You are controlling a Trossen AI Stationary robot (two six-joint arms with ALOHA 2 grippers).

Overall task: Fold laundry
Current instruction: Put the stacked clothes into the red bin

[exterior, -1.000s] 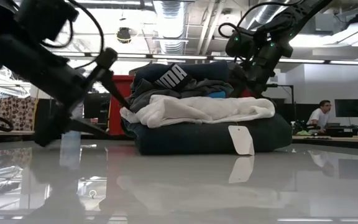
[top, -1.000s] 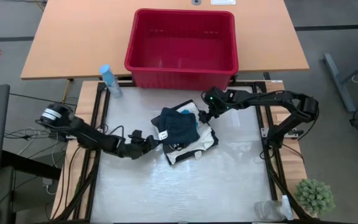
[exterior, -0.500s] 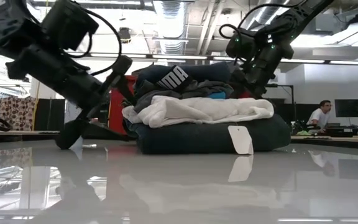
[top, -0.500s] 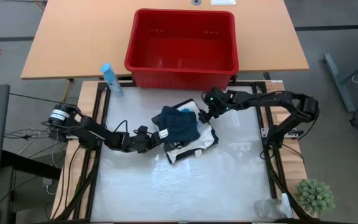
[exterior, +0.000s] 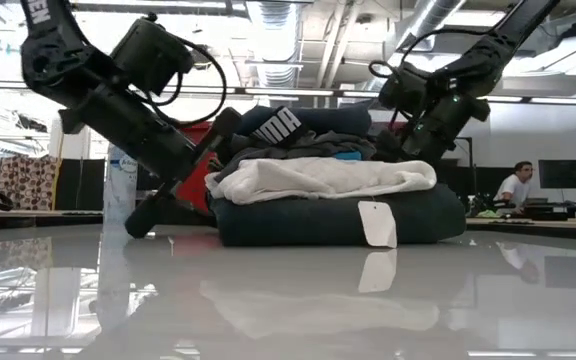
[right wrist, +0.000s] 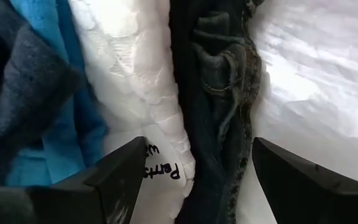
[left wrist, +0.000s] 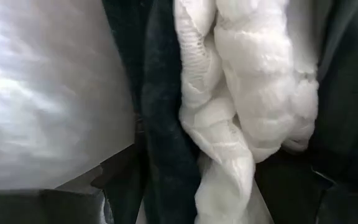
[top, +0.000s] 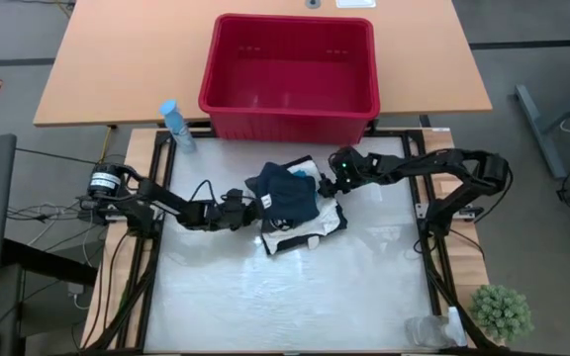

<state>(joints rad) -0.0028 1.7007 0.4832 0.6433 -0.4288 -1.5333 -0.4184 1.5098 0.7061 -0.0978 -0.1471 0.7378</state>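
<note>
The laundry (top: pixel 292 205) is a folded stack in the middle of the white table (top: pixel 265 297). In the low view a dark garment (exterior: pixel 338 215) with a white tag (exterior: pixel 376 222) lies at the bottom. Above it come a white one (exterior: pixel 318 175), a grey, a teal (exterior: pixel 348 153) and a black one with a white logo (exterior: pixel 283 125). My left gripper (top: pixel 250 210) is open at the stack's left side. My right gripper (top: pixel 331 188) is open at its right side. Each wrist view shows white and dark layers between the fingers. My left gripper (left wrist: pixel 222 199) comes slanting down from the table's left, its open fingers either side of the dark (left wrist: pixel 163 155) and white (left wrist: pixel 229 149) layer edges. Whether the fingers touch the cloth I cannot tell. My right gripper (right wrist: pixel 197 186) comes slanting down from the table's right. Its open fingers (right wrist: pixel 114 180) straddle the white layer (right wrist: pixel 160 124) and the dark seamed one (right wrist: pixel 219 124). Whether they touch, I cannot tell.
A red slotted basket (top: pixel 290 74) stands on the wooden table beyond the far edge. A blue spray bottle (top: pixel 174 127) is at the far left corner, a small plant (top: pixel 501 309) at the near right. A person (exterior: pixel 513 188) sits in the room behind.
My left gripper has moved a little farther back along the stack's left side and sunk a little. My right gripper has sunk beside the stack's right side. Both have stayed open. The stack has kept its place.
</note>
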